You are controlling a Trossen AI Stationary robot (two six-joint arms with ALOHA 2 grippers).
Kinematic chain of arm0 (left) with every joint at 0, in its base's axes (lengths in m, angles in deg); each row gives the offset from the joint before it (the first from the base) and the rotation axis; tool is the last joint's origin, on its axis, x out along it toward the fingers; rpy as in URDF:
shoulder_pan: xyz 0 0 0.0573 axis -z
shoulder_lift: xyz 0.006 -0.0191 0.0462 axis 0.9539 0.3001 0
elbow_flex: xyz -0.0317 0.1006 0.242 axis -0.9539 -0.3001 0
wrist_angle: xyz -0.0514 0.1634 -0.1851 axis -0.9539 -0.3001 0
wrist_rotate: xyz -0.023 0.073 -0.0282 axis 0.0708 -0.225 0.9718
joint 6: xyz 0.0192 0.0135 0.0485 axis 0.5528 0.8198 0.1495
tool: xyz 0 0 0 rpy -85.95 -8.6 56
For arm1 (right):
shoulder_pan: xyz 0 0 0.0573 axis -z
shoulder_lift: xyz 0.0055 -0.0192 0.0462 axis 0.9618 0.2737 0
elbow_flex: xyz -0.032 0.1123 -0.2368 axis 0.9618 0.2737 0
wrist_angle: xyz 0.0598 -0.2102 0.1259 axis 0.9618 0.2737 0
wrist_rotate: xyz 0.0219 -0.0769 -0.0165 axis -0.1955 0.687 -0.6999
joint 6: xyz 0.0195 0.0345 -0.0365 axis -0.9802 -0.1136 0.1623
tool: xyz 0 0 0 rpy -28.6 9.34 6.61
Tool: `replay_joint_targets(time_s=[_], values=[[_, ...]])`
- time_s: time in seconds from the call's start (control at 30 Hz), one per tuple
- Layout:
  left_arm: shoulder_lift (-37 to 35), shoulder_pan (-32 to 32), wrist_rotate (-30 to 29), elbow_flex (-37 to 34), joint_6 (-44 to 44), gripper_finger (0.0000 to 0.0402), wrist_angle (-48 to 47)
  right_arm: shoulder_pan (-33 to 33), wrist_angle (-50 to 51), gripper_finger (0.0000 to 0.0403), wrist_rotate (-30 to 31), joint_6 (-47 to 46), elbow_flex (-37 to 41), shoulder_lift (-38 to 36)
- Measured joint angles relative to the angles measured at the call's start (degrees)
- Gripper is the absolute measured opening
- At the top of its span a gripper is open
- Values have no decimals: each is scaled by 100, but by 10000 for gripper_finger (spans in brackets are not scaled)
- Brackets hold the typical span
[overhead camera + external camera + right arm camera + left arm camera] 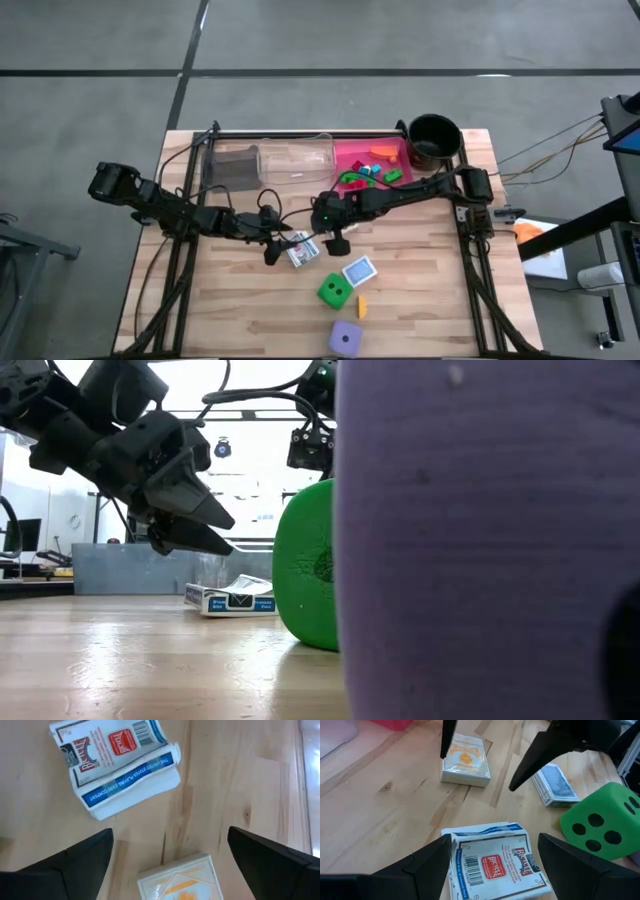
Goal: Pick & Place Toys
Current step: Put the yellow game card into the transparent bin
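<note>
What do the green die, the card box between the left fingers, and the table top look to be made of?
Green die: probably soft foam, matte, with rounded edges and sunken pips. Card box: printed paperboard with a light sheen; its creased, bulging sides suggest thin card. Table top: wood planks, with visible grain, knots and seams, smooth finish.

From above, light falls evenly on my table (420,270); shadows under my arms are faint and short, and the wood shows no glare. At table height the room behind is overexposed, a white glow from bright windows or lamps, so my left pincer (205,525) reads as a dark silhouette. The purple die (490,540), very close to the lens, is a soft blur filling the right side; the green die (305,565) is fairly sharp. The wood in front carries pale reflections. Both wrist pictures are bright; my own fingers (420,870) are black and unsharp.
</note>
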State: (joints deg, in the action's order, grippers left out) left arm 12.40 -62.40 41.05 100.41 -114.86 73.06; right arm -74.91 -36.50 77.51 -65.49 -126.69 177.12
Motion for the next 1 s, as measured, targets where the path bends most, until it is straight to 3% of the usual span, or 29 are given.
replay_joint_targets(time_s=[0.73, 1.0], values=[[0, -4, 10, 0, 0, 300, -35, 170, 70, 371, 136, -375, -2, 0], [0, -4, 9, 0, 0, 300, -55, 170, 1250, 371, -156, -360, -119, 0]])
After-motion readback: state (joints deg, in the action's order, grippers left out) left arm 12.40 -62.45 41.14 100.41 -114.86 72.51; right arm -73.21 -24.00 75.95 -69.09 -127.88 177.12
